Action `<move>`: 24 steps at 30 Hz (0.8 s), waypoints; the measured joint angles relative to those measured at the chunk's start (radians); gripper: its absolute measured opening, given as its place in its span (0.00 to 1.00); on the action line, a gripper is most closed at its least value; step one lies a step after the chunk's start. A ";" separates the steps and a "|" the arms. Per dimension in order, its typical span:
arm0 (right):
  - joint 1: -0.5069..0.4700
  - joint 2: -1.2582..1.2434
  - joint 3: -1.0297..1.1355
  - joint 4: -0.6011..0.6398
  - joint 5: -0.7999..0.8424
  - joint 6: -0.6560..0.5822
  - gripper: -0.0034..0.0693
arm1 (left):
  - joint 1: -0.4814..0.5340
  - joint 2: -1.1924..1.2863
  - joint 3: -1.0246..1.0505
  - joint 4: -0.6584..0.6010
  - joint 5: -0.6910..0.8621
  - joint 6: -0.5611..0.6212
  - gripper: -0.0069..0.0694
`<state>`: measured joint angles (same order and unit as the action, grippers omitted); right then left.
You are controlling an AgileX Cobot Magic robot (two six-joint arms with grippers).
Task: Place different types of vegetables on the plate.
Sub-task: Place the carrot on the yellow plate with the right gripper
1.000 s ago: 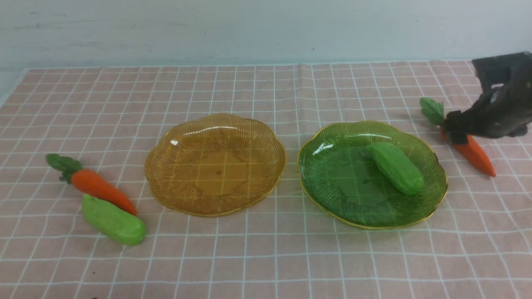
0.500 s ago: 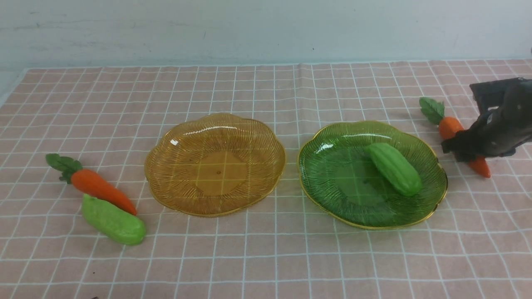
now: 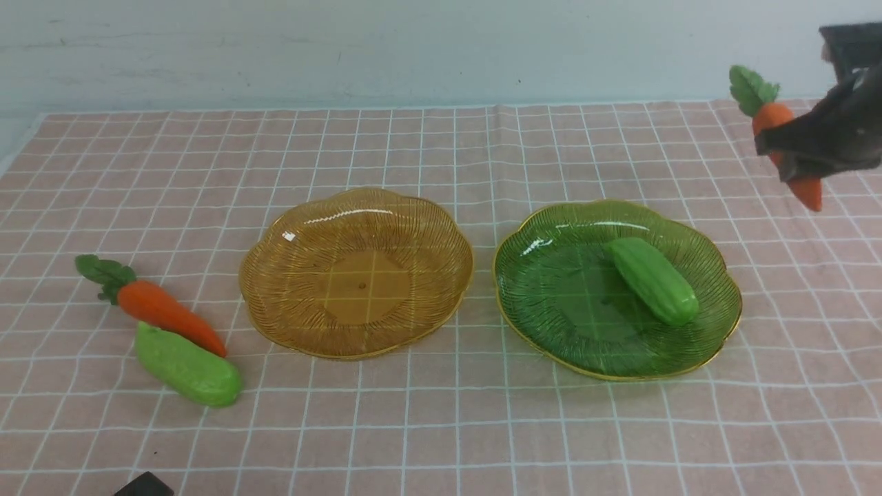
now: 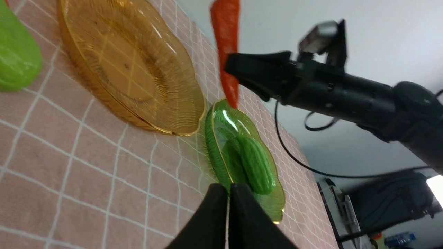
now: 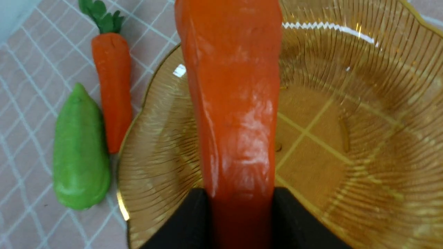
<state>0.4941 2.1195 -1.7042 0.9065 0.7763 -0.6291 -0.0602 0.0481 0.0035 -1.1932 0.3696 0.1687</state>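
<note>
Right gripper (image 3: pixel 775 157) is pinching an orange carrot (image 3: pixel 770 117) around its middle, holding it clear of the cloth above the table's far right corner, with the leafy top pointing up and the tip slanting down. Left gripper (image 4: pixel 228 193) is hanging low near the front edge with its fingers pressed together, gripping nothing. On the pink checked tablecloth (image 3: pixel 441 427), a green plate (image 3: pixel 551 227) is sitting right of centre with one light green gourd (image 3: pixel 654 279) lying inside it. An amber plate (image 3: pixel 275 234) is sitting just beside it at the centre. Near the left edge, a second carrot (image 3: pixel 165 313) and a second gourd (image 3: pixel 186 365) are lying side by side, touching.
</note>
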 joint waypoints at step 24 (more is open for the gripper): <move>-0.167 -0.200 -0.282 -0.460 0.458 0.409 0.37 | 0.000 1.046 -0.676 1.171 0.345 -0.696 0.50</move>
<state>0.3271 1.9191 -1.9858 0.4461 1.2344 -0.2198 -0.0602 1.0944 -0.6728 -0.0220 0.7142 -0.5272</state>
